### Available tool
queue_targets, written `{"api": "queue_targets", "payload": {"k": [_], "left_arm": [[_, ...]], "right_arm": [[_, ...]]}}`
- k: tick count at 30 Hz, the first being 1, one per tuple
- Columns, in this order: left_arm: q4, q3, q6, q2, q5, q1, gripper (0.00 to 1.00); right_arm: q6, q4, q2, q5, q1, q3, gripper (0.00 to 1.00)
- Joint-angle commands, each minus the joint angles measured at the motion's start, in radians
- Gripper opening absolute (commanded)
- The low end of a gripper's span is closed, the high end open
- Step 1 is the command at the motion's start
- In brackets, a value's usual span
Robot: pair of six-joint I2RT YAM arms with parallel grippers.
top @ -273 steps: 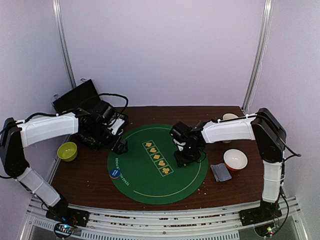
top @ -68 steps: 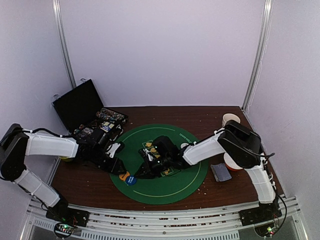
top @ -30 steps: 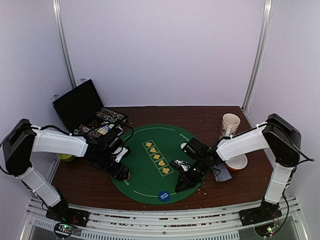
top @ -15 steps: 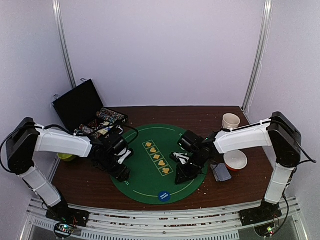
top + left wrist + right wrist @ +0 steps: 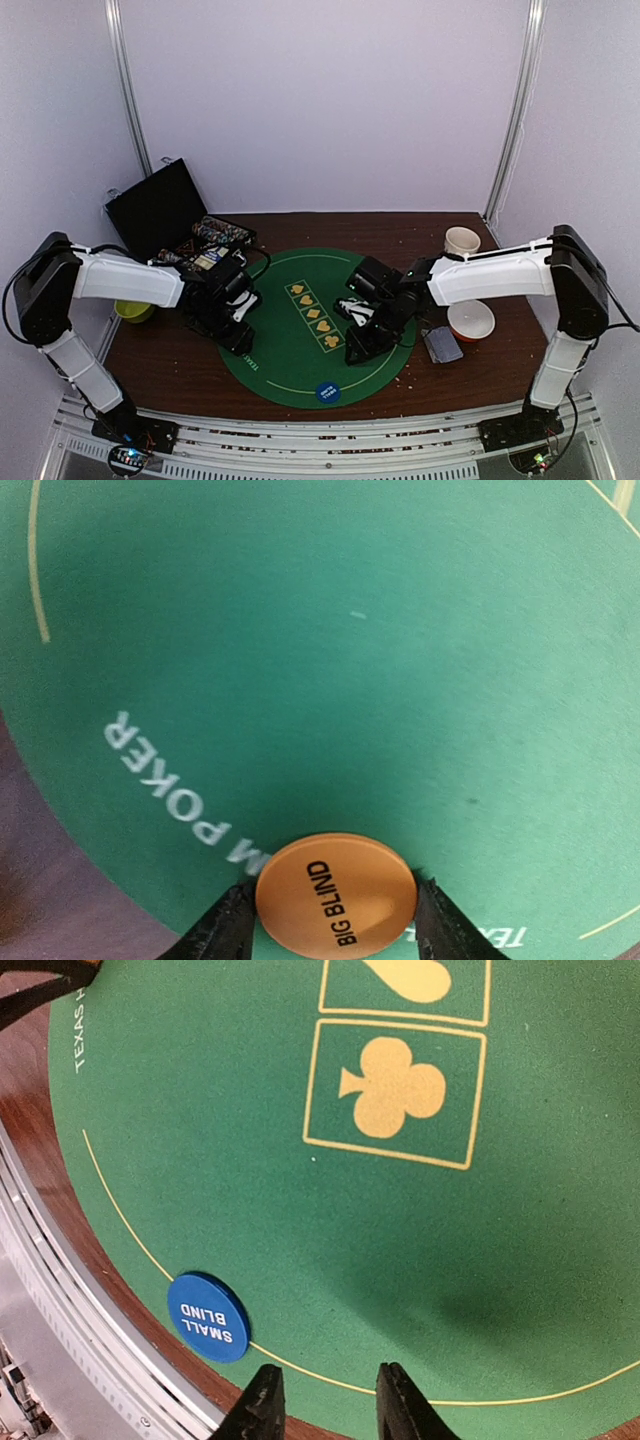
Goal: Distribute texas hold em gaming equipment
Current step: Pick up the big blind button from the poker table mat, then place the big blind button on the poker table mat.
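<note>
Left claw (image 5: 335,925) clamps the round orange "BIG BLIND" disc (image 5: 335,890) at the left rim of the round green felt poker mat (image 5: 300,350) on the brown wooden bench (image 5: 170,370). Right claw (image 5: 322,1405) hangs released. The round blue "SMALL BLIND" disc (image 5: 208,1317) lies near its left on the mat's near rim. 2.3 seconds ago both discs sat together at the left.

The mat (image 5: 290,362) lies mid-table (image 5: 180,365). The small-blind disc (image 5: 327,391) lies on its near edge; the big-blind disc (image 5: 335,902) sits over its left edge, between the left gripper's (image 5: 240,340) fingers. The case (image 5: 155,205) stands behind-left, with chip stacks (image 5: 222,232) in it. At right, the mug (image 5: 462,240) stands behind the bowl (image 5: 470,320), and the cards (image 5: 441,345) lie just beside that bowl, nearer.
</note>
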Motion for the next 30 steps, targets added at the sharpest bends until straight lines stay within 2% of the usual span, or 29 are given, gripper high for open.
{"api": "queue_targets", "payload": {"k": [1,9,13,15,18,21,27,30], "left_arm": [[0.002,-0.013,0.005,-0.001,-0.081,0.077,0.57],[0.007,0.0,-0.004,-0.017,-0.099,0.09,0.56],[0.021,0.039,0.024,-0.08,-0.079,0.089,0.6],[0.031,0.061,0.043,-0.127,-0.082,0.09,0.65],[0.049,0.102,0.09,-0.195,-0.081,0.089,0.73],[0.075,0.145,0.13,-0.233,-0.093,0.089,0.77],[0.095,0.224,0.162,-0.263,-0.063,0.104,0.88],[0.061,0.301,0.174,-0.271,0.0,0.193,0.93]], "right_arm": [[-0.007,-0.02,-0.03,0.038,0.022,0.021,0.35],[0.002,0.02,-0.112,0.039,0.024,0.012,0.4],[-0.008,-0.052,-0.181,0.083,0.008,0.055,0.45],[-0.015,-0.128,-0.246,0.162,-0.008,0.075,0.51],[0.005,-0.264,-0.354,0.342,-0.046,0.078,0.68],[0.092,-0.396,-0.428,0.484,-0.111,0.068,0.82],[0.16,-0.488,-0.449,0.537,-0.139,0.106,0.97],[0.149,-0.498,-0.421,0.566,-0.139,0.185,0.99]]}}
